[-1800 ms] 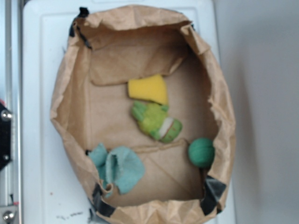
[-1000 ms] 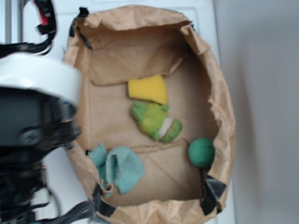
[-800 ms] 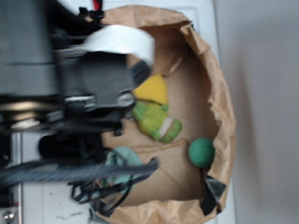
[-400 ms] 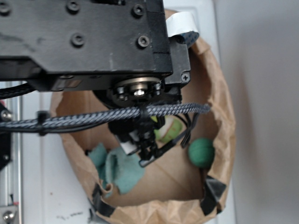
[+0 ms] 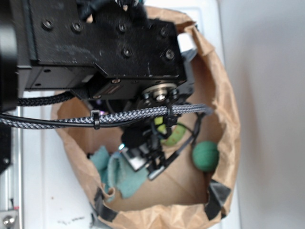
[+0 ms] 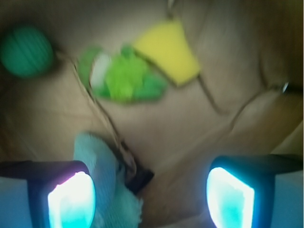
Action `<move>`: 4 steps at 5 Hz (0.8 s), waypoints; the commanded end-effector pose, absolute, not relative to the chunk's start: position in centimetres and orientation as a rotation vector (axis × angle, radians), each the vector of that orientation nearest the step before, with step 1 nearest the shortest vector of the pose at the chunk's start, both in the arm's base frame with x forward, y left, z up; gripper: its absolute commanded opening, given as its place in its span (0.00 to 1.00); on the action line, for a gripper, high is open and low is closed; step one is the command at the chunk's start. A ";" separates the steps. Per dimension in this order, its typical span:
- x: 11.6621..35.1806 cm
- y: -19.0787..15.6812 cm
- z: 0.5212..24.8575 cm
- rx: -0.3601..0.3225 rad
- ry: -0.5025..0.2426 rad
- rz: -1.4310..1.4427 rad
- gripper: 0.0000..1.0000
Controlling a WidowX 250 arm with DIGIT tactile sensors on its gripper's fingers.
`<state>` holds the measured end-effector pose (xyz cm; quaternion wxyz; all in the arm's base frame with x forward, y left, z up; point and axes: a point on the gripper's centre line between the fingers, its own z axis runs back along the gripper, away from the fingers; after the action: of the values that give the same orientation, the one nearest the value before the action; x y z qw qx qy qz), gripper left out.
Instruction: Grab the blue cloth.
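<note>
Gripper (image 6: 151,190) at the bottom of the wrist view, pads (image 6: 71,199) wide apart, nothing held. Still well above the floor of the bag (image 5: 224,119), so not yet able to reach things on it. Cloth (image 6: 102,166) at lower left of the wrist view, by the left pad, not between the two. In the outside view, cloth (image 5: 121,174) at lower left, crumpled against the bag wall. Probably needs a shift toward the cloth before closing. Ball (image 6: 26,51) at upper left, toy (image 6: 123,78) and sponge (image 6: 166,50) higher up, all away from the pads.
</note>
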<state>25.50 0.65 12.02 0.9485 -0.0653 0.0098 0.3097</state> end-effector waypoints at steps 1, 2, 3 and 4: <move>24.5 -3.9 10.9 -0.175 0.068 0.612 1.00; 25.0 -5.1 9.6 -0.212 0.060 0.582 1.00; 26.0 -5.6 8.7 -0.240 0.072 0.565 1.00; 29.8 -4.6 7.6 -0.231 0.107 0.575 1.00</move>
<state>29.59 -5.23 5.99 0.9482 -0.1054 0.0795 0.2889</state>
